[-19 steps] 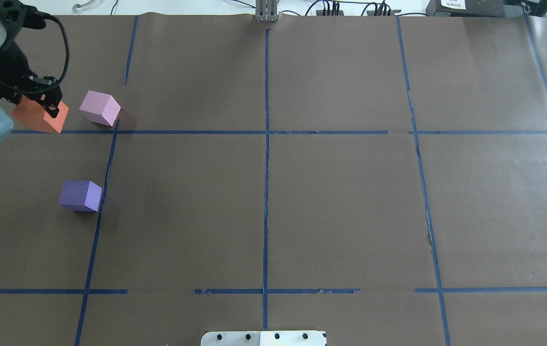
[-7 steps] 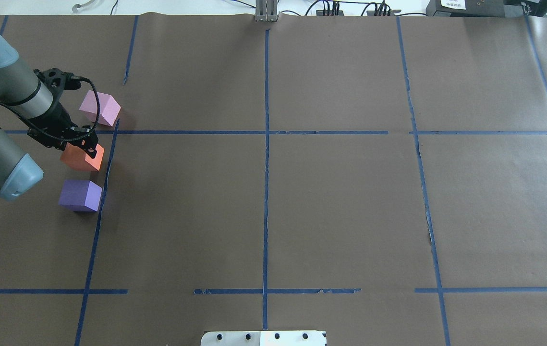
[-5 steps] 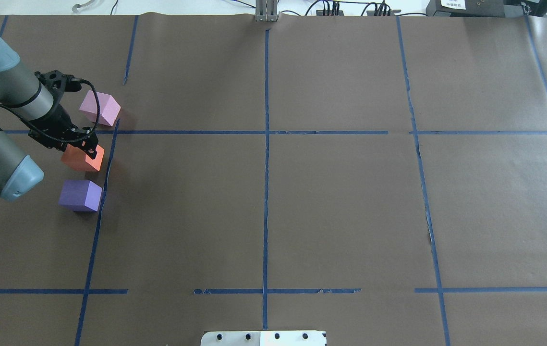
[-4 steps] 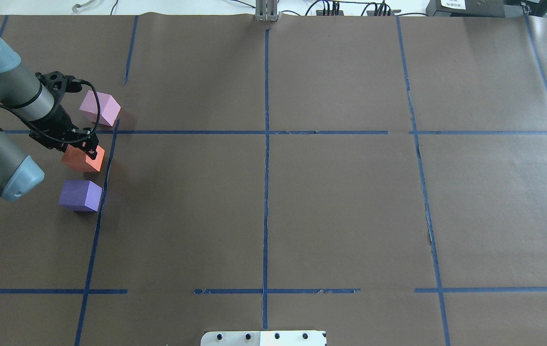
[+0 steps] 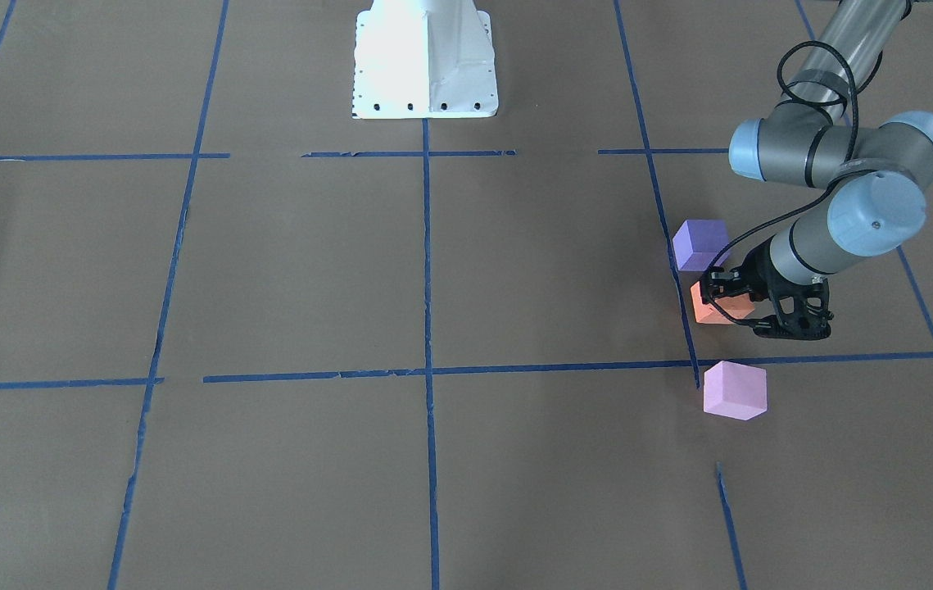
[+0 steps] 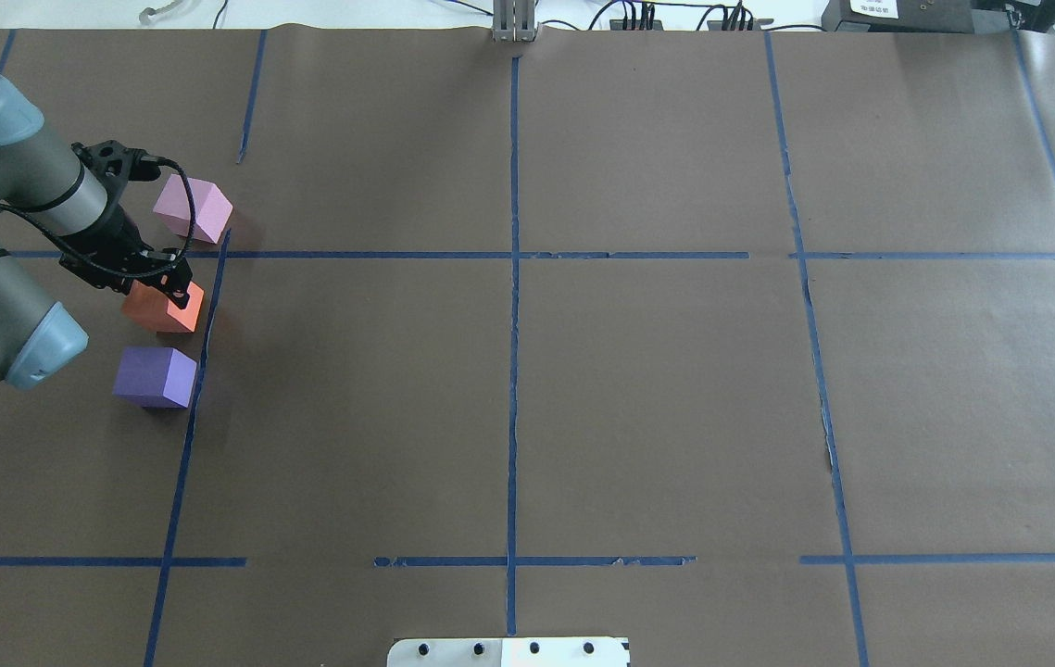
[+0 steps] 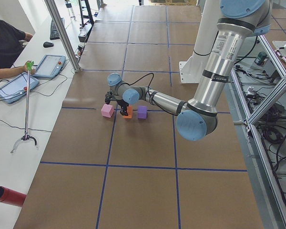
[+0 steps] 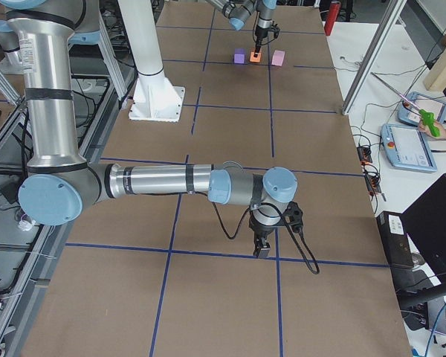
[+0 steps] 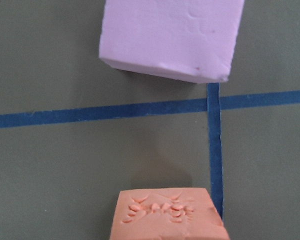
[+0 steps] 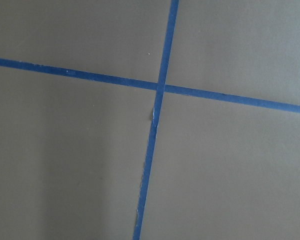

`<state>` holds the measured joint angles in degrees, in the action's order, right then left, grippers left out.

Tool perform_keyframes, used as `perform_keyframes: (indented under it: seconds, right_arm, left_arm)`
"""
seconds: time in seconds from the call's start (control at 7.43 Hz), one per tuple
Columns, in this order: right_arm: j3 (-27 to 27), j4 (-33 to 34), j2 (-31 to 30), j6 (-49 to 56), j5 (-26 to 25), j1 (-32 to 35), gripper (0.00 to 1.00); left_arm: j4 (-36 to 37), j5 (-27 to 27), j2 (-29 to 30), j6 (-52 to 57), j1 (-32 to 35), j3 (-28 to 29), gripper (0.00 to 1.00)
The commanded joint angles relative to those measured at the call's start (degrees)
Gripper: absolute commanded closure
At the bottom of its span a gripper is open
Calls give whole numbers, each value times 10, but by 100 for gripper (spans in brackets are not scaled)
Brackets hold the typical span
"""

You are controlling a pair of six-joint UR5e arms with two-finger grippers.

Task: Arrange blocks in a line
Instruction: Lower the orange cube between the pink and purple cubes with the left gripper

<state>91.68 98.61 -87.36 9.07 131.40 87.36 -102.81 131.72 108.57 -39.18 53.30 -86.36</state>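
From my console I see the left gripper (image 6: 166,291) clenched on the orange block (image 6: 155,315), one black finger (image 6: 179,295) pressed to the block's side and the other hidden behind the wrist. The orange block is low over the brown paper (image 6: 657,398); I cannot tell whether it rests on it or hangs just clear.

The purple block (image 6: 155,376) sits near the orange block on the robot's side, a narrow gap between them. The pink block (image 6: 194,209) lies on the far side of the orange block, farther off than the purple one and turned at an angle to it. A long tape strip (image 6: 179,472) runs just beside the orange block, on the side toward the table's middle. In the left wrist view a cross strip (image 9: 90,115) lies between the orange block and the pink one, and the orange block's upper face carries small dents.

The right gripper (image 8: 263,249) hangs well above the paper, well apart from the orange block, toward the opposite end of the table. I cannot tell whether it is released or clenched. Its camera looks down on a tape crossing (image 10: 159,86).
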Motion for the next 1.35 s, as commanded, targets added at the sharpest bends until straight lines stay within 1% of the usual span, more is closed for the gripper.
perform_keyframes:
  seconds: [0.0, 0.13, 0.67, 0.81, 0.94, 1.08, 1.21]
  right_arm:
    - [0, 0, 0, 0, 0, 0, 0]
    - [0, 0, 0, 0, 0, 0, 0]
    - [0, 0, 0, 0, 0, 0, 0]
    - [0, 0, 0, 0, 0, 0, 0]
    - [0, 0, 0, 0, 0, 0, 0]
    - [1, 0, 0, 0, 0, 0, 0]
    - [0, 0, 0, 0, 0, 0, 0]
  left_arm:
    - [-6, 0, 0, 6, 0, 4, 11]
    - [-12, 0, 1, 3, 0, 4, 0]
    - [-11, -1, 0, 4, 2, 0, 0]
    - [-10, -2, -2, 7, 16, -3, 0]
    - [-3, 0, -4, 19, 43, -19, 0]
    - [17, 2, -12, 21, 61, -53, 0]
    - [61, 4, -17, 24, 84, -87, 0]
